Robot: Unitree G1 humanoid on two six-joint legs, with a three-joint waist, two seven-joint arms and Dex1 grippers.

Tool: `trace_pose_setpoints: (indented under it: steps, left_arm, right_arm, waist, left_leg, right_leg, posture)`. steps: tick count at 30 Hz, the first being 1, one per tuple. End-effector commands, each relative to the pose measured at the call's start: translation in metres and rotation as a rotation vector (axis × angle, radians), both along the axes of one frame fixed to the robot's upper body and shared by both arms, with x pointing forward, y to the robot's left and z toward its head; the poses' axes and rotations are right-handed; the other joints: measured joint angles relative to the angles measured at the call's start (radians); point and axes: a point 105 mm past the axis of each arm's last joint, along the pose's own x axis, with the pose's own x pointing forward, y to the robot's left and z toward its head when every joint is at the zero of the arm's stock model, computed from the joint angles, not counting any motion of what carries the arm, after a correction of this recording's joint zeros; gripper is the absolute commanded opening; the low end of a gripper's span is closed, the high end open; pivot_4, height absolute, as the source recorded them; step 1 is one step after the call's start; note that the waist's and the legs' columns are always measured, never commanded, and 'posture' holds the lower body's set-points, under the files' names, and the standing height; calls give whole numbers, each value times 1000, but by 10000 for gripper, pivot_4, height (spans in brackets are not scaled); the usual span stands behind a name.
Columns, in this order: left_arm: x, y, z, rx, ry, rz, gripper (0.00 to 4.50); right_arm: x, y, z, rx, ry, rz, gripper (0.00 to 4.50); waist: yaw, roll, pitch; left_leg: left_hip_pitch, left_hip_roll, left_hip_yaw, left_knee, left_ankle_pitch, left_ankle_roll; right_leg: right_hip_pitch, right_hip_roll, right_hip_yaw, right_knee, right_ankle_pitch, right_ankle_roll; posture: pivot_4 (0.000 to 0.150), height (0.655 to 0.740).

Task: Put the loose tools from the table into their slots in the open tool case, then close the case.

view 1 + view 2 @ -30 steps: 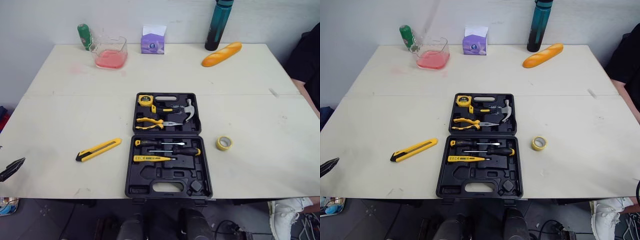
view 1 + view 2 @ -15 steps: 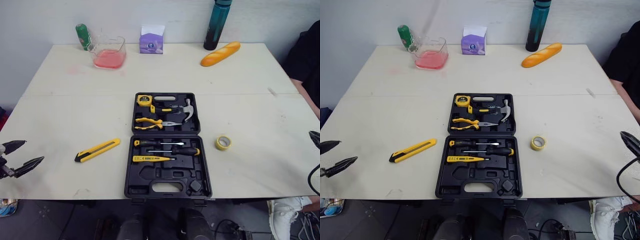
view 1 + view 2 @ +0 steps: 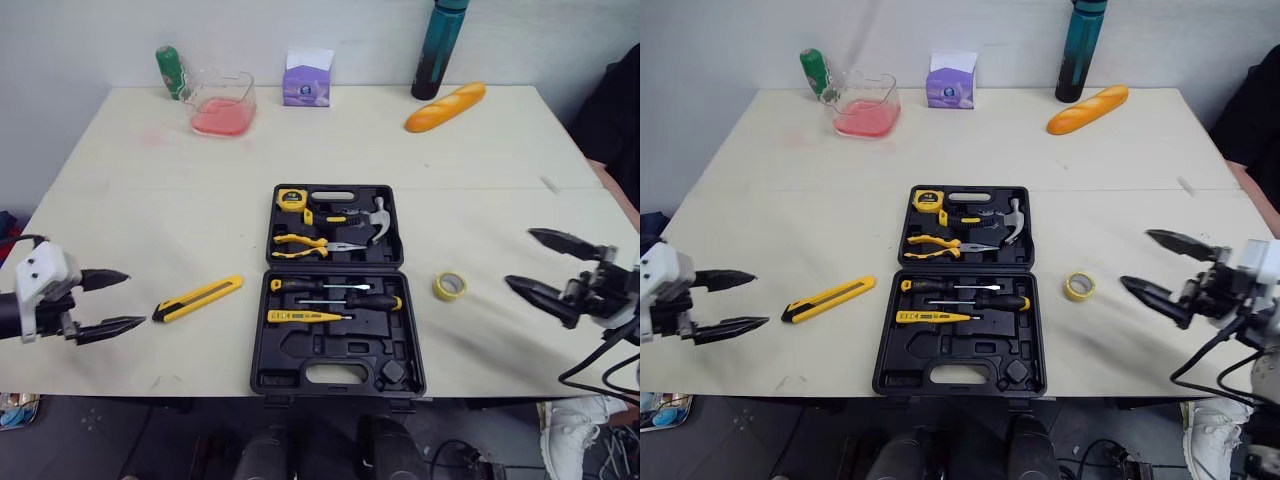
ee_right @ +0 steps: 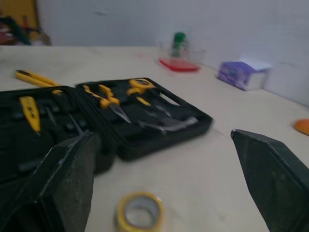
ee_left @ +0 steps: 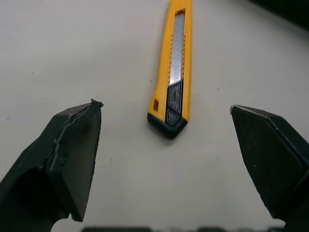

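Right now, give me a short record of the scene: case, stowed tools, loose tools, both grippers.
case: open, flat at mid-table
stowed: tape measure, hammer, pliers, screwdrivers
free slots: several in the near half
loose: knife left of the case; tape roll right of it
left gripper: open, empty, at the knife's black end, not touching
right gripper: open, empty, right of the tape roll, apart
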Motion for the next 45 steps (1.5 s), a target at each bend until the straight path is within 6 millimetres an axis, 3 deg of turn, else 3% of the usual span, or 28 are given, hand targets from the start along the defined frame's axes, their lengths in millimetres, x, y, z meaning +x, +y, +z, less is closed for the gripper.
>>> trace_pose_setpoints:
  steps: [1, 6, 11, 23, 30, 33, 38, 45]
  left_arm:
    - [7, -20, 5, 29, -15, -36, 44886]
    - [14, -37, -9, 56, 42, -49, 44886]
    - [25, -46, -25, 76, 85, -52, 44886]
    - [51, -54, -53, 95, 78, -28, 44886]
    - [40, -56, -70, 60, 175, -67, 44886]
    - [39, -54, -74, 50, 179, -63, 36535]
    - [40, -53, -79, 42, 171, -54, 13498]
    - [41, -50, -77, 29, 133, -46, 12483]
  right_arm:
    - [-12, 34, 5, 16, -21, 122, 45000]
    - [-23, 63, 2, 18, -23, 232, 45000]
    - [-30, 78, -1, 3, -24, 299, 45000]
    - [-32, 87, -3, -10, -13, 289, 45000]
    - [-31, 85, -5, -21, -15, 272, 45000]
    - [-30, 82, -6, -25, -17, 262, 45000]
    - [-28, 80, -6, -31, -18, 255, 45000]
    - [-28, 82, -4, -41, -19, 251, 45000]
  waist:
    - [5, 0, 0]
    - [5, 0, 0]
    - [6, 0, 0]
    - [6, -1, 0]
    - [14, -1, 0]
    - [14, -1, 0]
    - [24, -1, 0]
    - [23, 0, 0]
  left_leg:
    - [0, 0, 0, 0, 0, 0]
    - [-1, -3, 0, 0, 0, 2]
    - [-1, -3, 0, 0, 0, 2]
    - [-1, -2, 1, 2, 1, 3]
    - [0, -2, 1, 2, 1, 3]
    - [0, -2, 1, 2, 1, 3]
    - [1, -2, 1, 2, 1, 3]
    - [1, -1, 1, 2, 1, 3]
  right_leg:
    - [0, 0, 0, 0, 0, 0]
    - [0, 3, 0, 0, 0, 1]
    - [0, 5, 0, 0, 0, 1]
    - [0, 7, 1, 0, 0, 1]
    - [0, 6, 1, 1, 0, 1]
    - [0, 6, 1, 1, 0, 1]
    - [0, 6, 2, 1, 0, 1]
    - [0, 7, 2, 1, 0, 1]
  posture:
    - [1500, 7400]
    - [1500, 7400]
    - [1500, 7400]
    - [1500, 7400]
    - [1500, 7400]
    - [1500, 7400]
    - [1500, 7400]
    - [1500, 7400]
